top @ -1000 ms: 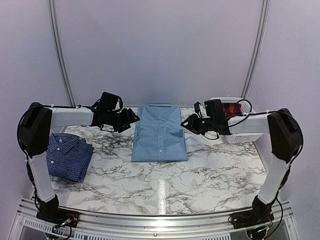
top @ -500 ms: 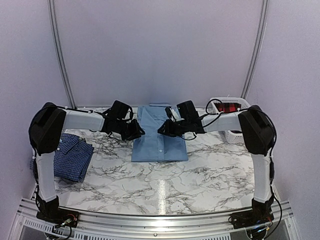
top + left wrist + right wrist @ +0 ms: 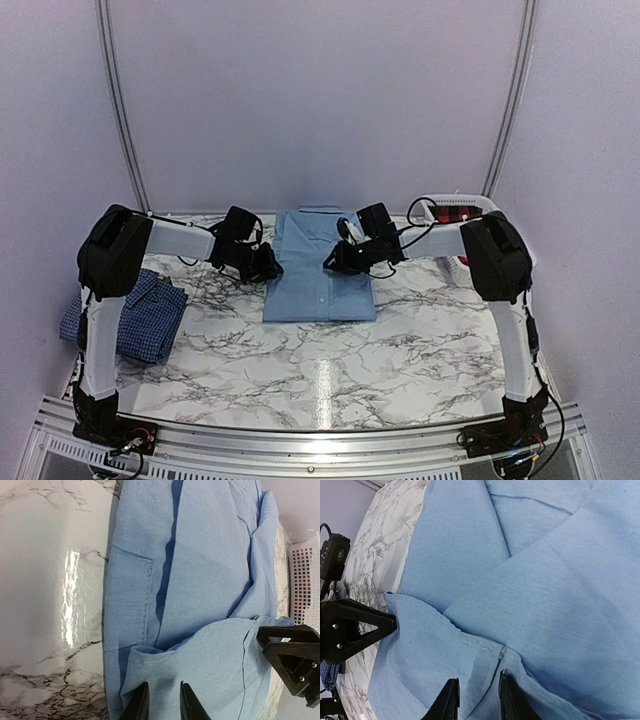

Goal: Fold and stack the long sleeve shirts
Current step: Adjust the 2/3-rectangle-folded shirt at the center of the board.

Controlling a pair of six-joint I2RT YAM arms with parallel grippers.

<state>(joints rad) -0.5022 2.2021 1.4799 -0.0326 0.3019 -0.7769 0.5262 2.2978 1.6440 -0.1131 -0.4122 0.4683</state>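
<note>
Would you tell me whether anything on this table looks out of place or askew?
The dark blue checked cloth shirt lies skewed at the marble table's left edge, loosely folded, while the plain light blue cloth shirt sits square at the centre. Nothing looks spilled or damaged.

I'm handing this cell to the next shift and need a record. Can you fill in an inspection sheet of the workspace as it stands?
Surface: marble-pattern table, glossy, no spills seen.
Job's things: light blue shirt folded, far centre; dark blue checked shirt at the left edge, apart from it, not yet stacked.
Clutter: white basket far right, red plaid cloth inside.
Grippers: left gripper pinches the light blue shirt's left edge; right gripper pinches a fold on its right half.
Cables: black cables loop at the right wrist.
Surroundings: plain pale walls, metal rails.
</note>
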